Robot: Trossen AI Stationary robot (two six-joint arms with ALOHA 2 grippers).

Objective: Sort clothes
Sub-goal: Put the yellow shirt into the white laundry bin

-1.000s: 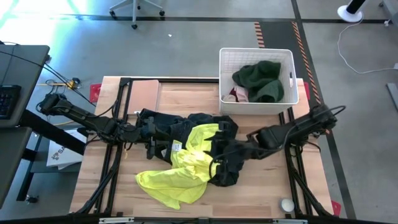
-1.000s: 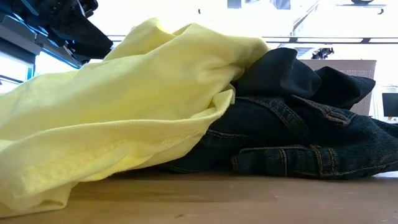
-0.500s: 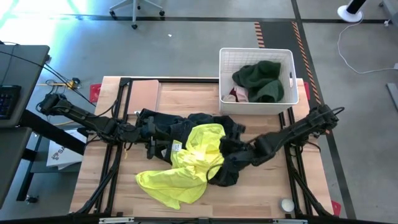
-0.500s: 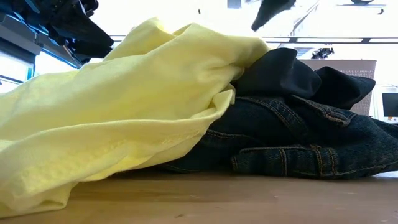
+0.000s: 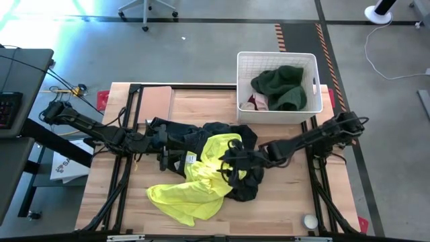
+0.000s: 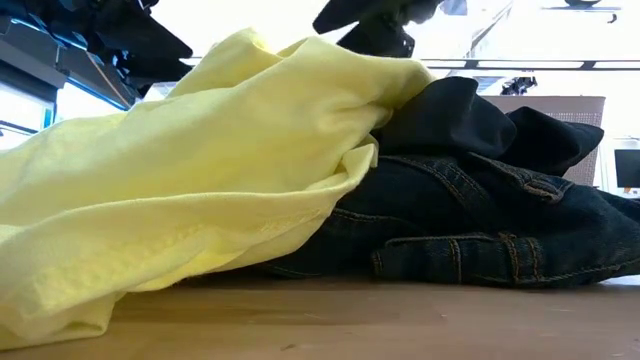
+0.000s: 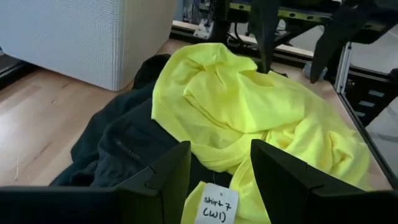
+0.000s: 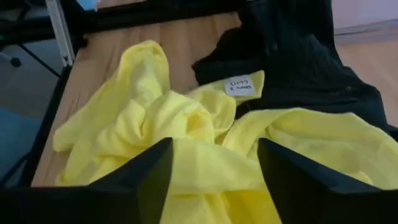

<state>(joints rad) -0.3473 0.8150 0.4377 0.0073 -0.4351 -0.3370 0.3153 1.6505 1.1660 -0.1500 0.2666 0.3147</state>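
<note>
the neon yellow shirt (image 5: pixel 198 183) is lying crumpled near the middle of the wooden table (image 5: pixel 195 107), its long axis running diagonally from the near left, where a loose corner is trailing toward the table's near edge, up to the far right, where it is overlapping the dark pile. the black clothes (image 5: pixel 195 134) are stretching left to right just beyond it, and dark denim (image 6: pixel 480 240) is showing under the yellow cloth in the low view. a white tag (image 7: pixel 212 206) with handwriting is sitting on the shirt's edge.

the table is pale wood with a dark frame around it, standing on a grey floor. a white basket (image 5: pixel 277 60) is sitting at the far right corner, holding a dark green garment (image 5: pixel 281 86) with something pale pink (image 5: pixel 259 102) beside it. a small white-grey ball (image 5: pixel 310 220) is resting at the near right corner, well apart from the clothes. a chair base (image 5: pixel 146 10) is showing on the floor beyond.

the shirt is looking bright, thin and heavily creased, with soft folds bunching at its middle.

the left gripper (image 5: pixel 176 158) is hovering over the left end of the pile, its fingers (image 7: pixel 165 174) standing apart over the tag with nothing between them. the right gripper (image 5: pixel 232 163) is hovering over the far right part of the shirt, its fingers (image 8: pixel 149 171) spread wide with yellow cloth lying below the gap, not clamped.
</note>
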